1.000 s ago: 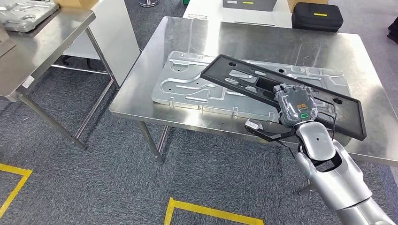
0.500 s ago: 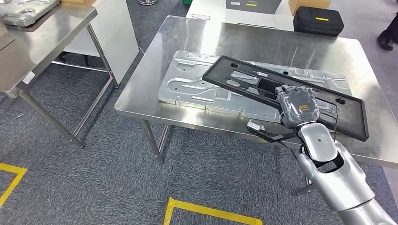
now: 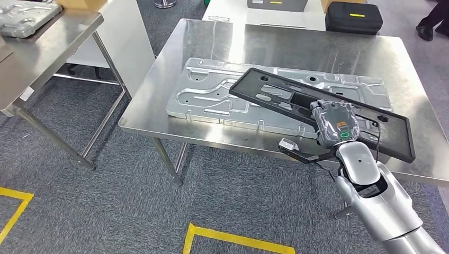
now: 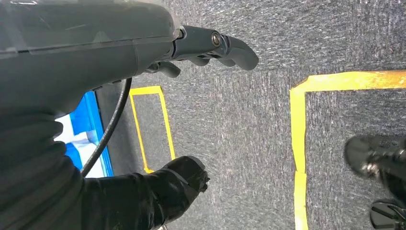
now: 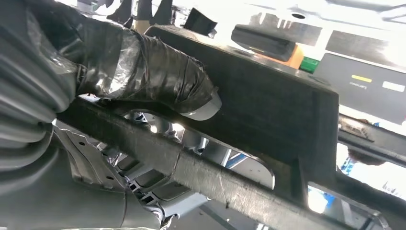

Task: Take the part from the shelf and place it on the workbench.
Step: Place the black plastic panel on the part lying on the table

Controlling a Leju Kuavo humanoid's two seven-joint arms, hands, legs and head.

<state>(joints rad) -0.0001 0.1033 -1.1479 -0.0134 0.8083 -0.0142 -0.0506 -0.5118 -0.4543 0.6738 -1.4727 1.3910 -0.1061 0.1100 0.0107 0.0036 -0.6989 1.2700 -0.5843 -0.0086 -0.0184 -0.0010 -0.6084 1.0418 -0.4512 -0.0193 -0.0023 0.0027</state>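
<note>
One black frame part is what I'm carrying, gripped by my right hand along its near long edge. In the right wrist view the thumb wraps over the part's rail, so that hand is clamped on it. The part hangs tilted over the bench, above the silver stamped panel lying flat there. Its far-left end looks close to the panel, and I can't tell if it touches. The right end juts out past the panel toward the bench's near right edge.

Step, as I read it: pickup is done and this is the placing phase, with the part over the bench but not set down.

Next move, my judgement: lower and level the part until it rests flat, then loosen the fingers and pull the hand back toward me. Risk is the frame snagging on the panel's ribs or sliding off the bench edge if it's released while tilted.

My left hand hangs over grey carpet with yellow tape lines. Its fingers are loosely curled and hold nothing I can see.
</note>
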